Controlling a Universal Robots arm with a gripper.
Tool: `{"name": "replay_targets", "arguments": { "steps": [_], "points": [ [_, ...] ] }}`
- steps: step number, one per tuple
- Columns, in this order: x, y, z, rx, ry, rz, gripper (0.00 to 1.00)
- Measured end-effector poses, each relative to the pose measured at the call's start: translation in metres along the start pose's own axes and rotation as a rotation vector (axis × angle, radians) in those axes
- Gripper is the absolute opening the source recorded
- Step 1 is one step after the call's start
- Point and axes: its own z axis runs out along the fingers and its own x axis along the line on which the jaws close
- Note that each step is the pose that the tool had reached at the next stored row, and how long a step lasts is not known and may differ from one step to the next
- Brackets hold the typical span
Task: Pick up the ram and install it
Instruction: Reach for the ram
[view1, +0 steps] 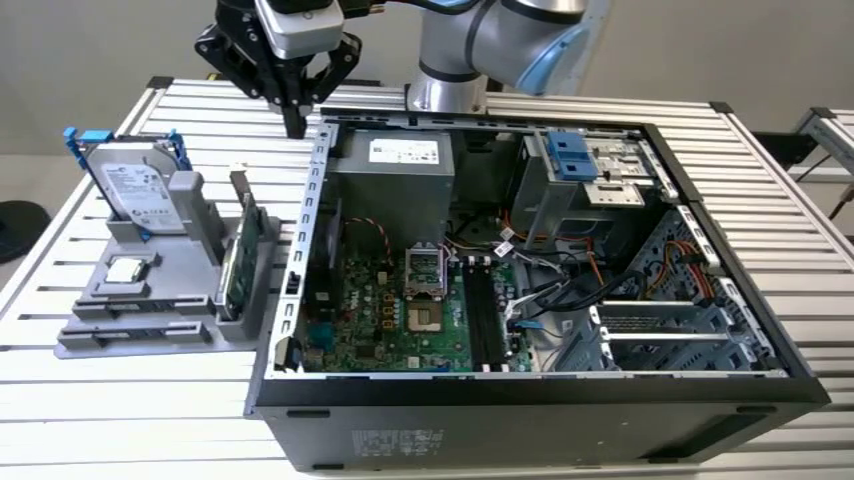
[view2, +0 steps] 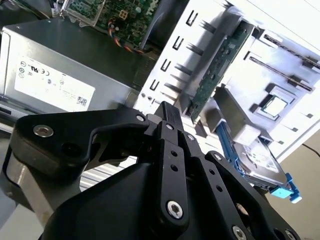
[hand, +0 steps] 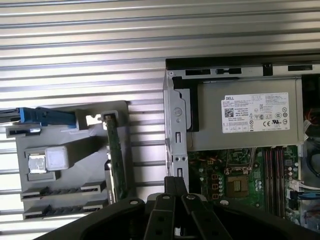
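Wide shot first: the slatted metal table (view1: 787, 200) carries an open computer case (view1: 534, 425) lying on its side, with the robot arm (view1: 467, 40) rising behind its far edge. Inside the case, there's the grey power supply (view1: 387, 175) at the far end and the green motherboard (view1: 387, 310) below it, its long black memory slots (view1: 481, 320) running alongside the processor socket. Over on the exterior view's left sits the grey holder (view1: 134, 320), just beside the case wall. A hard drive (view1: 134, 190) in a blue frame stands upright at the holder's far end. And here's the ram (view1: 246, 260), two sticks standing on their long edges in the two long slots at the holder's near end, outside the case and not installed. The small square processor chip (view1: 127, 270) lies flat in the holder, apart from the ram. Now the gripper (view1: 295, 120): it hangs pointing down above the table, by the case's far corner and beyond the holder, well clear of the ram. Its jaws are pressed together with nothing between them, plain in both wrist views.
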Motion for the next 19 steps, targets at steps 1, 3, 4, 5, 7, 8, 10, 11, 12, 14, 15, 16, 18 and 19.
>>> {"name": "replay_targets", "arguments": {
  "steps": [1,3,4,5,7,8,10,11,12,14,15,16,18,19],
  "points": [
    [0.0007,0.0,0.0,0.0001,0.0004,0.0,0.0],
    [0.0022,-0.0002,0.0,0.0002,0.0012,0.0,0.0],
    [0.0031,-0.0002,0.0,0.0001,0.0016,0.0,0.0],
    [0.0039,-0.0003,0.0,0.0002,0.0019,0.0,0.0],
    [0.0055,-0.0004,0.0001,0.0003,0.0025,0.0,0.0],
    [0.0065,-0.0005,0.0001,0.0003,0.0028,0.0,0.0],
    [0.0082,-0.0006,0.0001,0.0004,0.0034,0.0,0.0],
    [0.0091,-0.0007,0.0002,0.0003,0.0036,0.0,0.0],
    [0.0098,-0.0007,0.0002,0.0003,0.004,0.0,0.0],
    [0.0113,-0.0008,0.0002,0.0004,0.0046,0.0,0.0],
    [0.0121,-0.0009,0.0002,0.0004,0.005,0.0,0.0],
    [0.0129,-0.0009,0.0002,0.0005,0.0053,0.0,0.0],
    [0.0145,-0.001,0.0003,0.0005,0.0058,0.0,0.0],
    [0.0153,-0.0011,0.0003,0.0005,0.0061,0.0,0.0]
  ]
}}
